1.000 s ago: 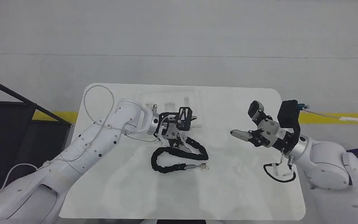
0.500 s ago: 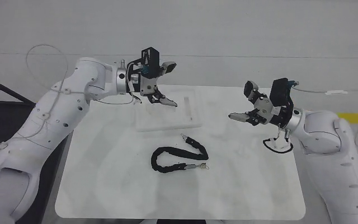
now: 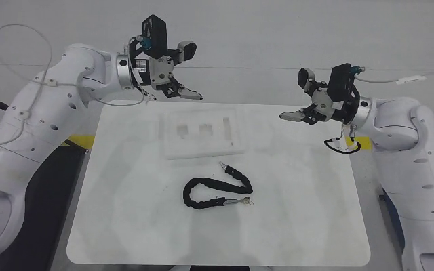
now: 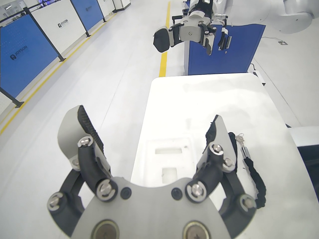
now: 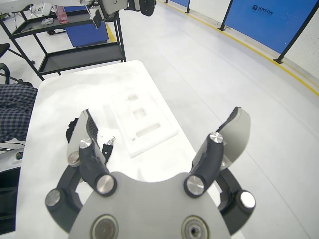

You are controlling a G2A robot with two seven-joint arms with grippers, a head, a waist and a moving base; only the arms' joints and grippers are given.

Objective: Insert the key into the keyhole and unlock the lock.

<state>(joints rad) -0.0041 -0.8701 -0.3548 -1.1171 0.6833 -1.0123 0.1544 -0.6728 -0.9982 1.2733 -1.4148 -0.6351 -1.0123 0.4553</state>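
Hovering past table's (image 3: 305, 223) far edge, left side: left gripper (image 3: 191, 71), claw spread wide, empty. Right gripper (image 3: 296, 96) near far-right edge, likewise wide, empty. Lock (image 3: 190, 192) coiled mid-table, key (image 3: 244, 200) at its end, near tray (image 3: 176, 148).

FLOOR: you've got a glossy white floor (image 4: 119, 50) with yellow lines (image 4: 163, 60) | WALLS: blue-and-white barrier panels (image 5: 261, 11) fence your bay | FURNITURE: black shelf cart (image 5: 82, 58), blue cabinet (image 4: 239, 58), white table (image 3: 305, 223)
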